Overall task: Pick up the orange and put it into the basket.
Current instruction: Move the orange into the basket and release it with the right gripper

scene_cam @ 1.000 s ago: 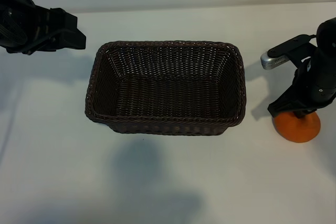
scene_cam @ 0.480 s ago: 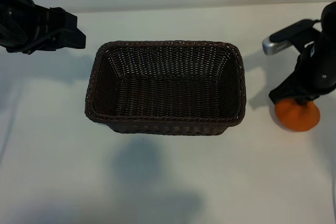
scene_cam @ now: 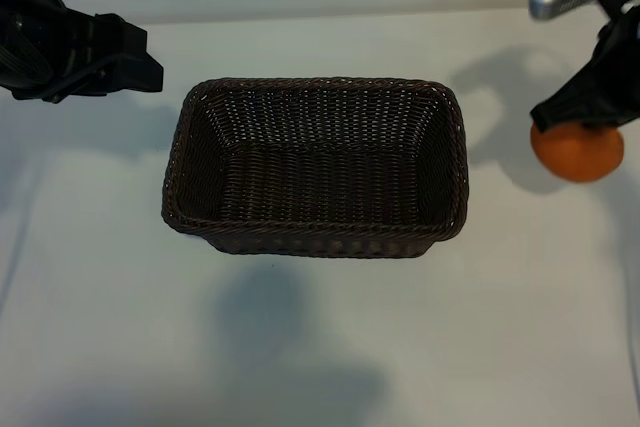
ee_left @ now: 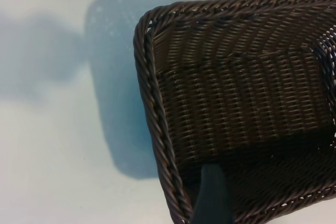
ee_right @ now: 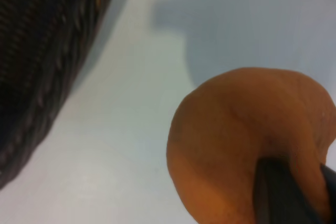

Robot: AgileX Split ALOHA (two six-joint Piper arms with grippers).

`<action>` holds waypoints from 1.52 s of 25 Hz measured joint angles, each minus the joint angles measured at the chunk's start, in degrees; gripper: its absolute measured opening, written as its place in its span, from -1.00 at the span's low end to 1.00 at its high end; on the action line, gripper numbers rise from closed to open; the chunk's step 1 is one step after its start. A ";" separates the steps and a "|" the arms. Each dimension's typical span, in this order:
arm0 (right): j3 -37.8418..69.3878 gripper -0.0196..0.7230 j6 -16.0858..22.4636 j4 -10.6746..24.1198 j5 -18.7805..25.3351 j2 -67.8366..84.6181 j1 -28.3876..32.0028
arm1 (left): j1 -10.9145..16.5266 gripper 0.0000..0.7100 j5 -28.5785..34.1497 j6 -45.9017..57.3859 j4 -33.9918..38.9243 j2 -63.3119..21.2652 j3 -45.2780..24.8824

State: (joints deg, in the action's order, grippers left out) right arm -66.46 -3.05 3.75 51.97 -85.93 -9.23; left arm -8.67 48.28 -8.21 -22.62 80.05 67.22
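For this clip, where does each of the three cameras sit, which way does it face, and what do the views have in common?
Exterior view: outside the rig, looking steeply down on the table; shows the basket, the left gripper parked at the view's left, and the right gripper clamped on the orange off the table.
Left wrist view: on the left wrist, facing down into a basket corner; one dark fingertip shows.
Right wrist view: on the right wrist, close above the orange; a fingertip presses it.
Shared: all three show the basket; exterior and right wrist share the orange.
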 joint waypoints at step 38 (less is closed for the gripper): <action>-2.60 -0.69 -27.28 -28.87 -14.49 -14.21 -13.10 | 0.00 0.66 -0.90 -0.13 -0.23 0.00 0.00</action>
State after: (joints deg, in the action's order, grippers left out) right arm -69.07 -30.34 -25.13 37.48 -100.14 -22.33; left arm -8.67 47.37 -8.34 -22.85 80.05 67.22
